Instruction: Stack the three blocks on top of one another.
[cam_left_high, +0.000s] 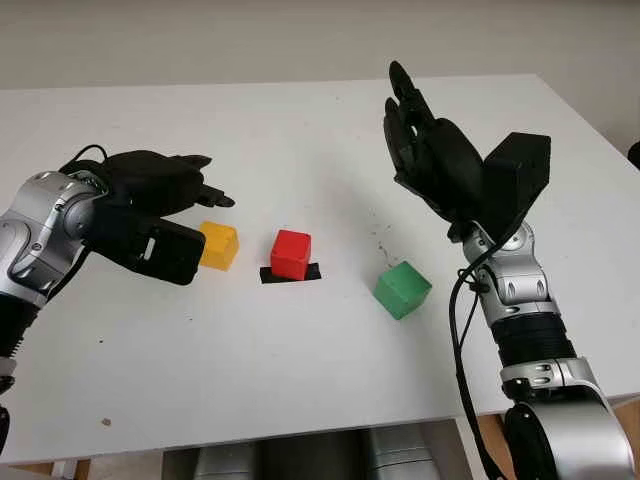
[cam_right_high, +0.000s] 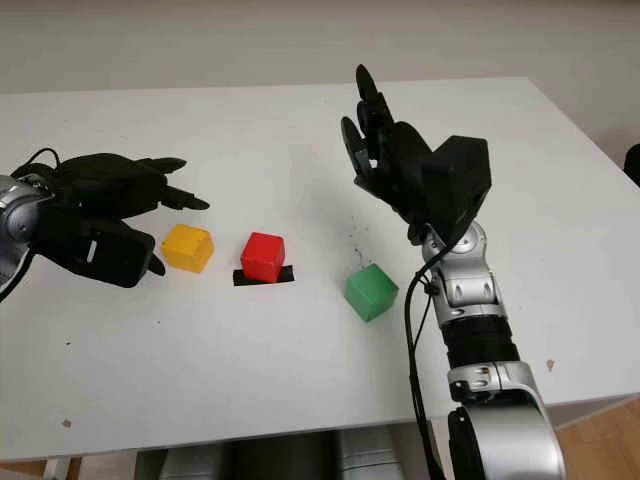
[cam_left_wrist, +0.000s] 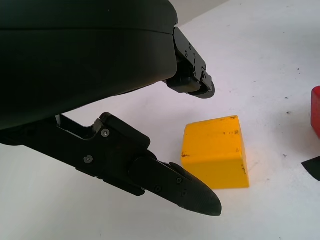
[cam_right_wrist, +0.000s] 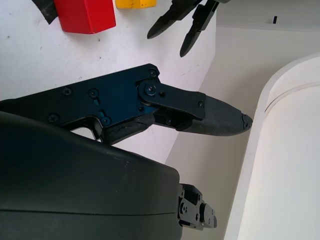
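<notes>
White table (cam_left_high: 300, 130) seen from above, with three blocks lying apart in a loose row near the middle, none stacked yet. At the left of the row, yellow block (cam_left_high: 219, 245); in the middle, red block (cam_left_high: 291, 253) sitting on a small strip of black tape (cam_left_high: 290, 274); at the right and a little nearer the front edge, green block (cam_left_high: 403, 289), turned at an angle to the other two.

Left hand (cam_left_high: 160, 205) hovering low just beside the yellow block, on its outer side, fingers released and holding nothing, fingertips reaching over and past the block without touching it. From the wrist, one finger (cam_left_wrist: 175, 185) stretched out in front of the yellow block's near face and another above it, block sitting between but clear of both.

Right hand (cam_left_high: 430, 150) raised well above the table, behind the green block, palm tipped up, fingers released, empty.

Judged as the first step: reaching for the yellow block. Next move calls for lowering the left hand so the fingers flank the block's opposite faces, closing squarely, then lifting clear and carrying it over the red block. Risk of nudging the block sideways if the fingers close unevenly
</notes>
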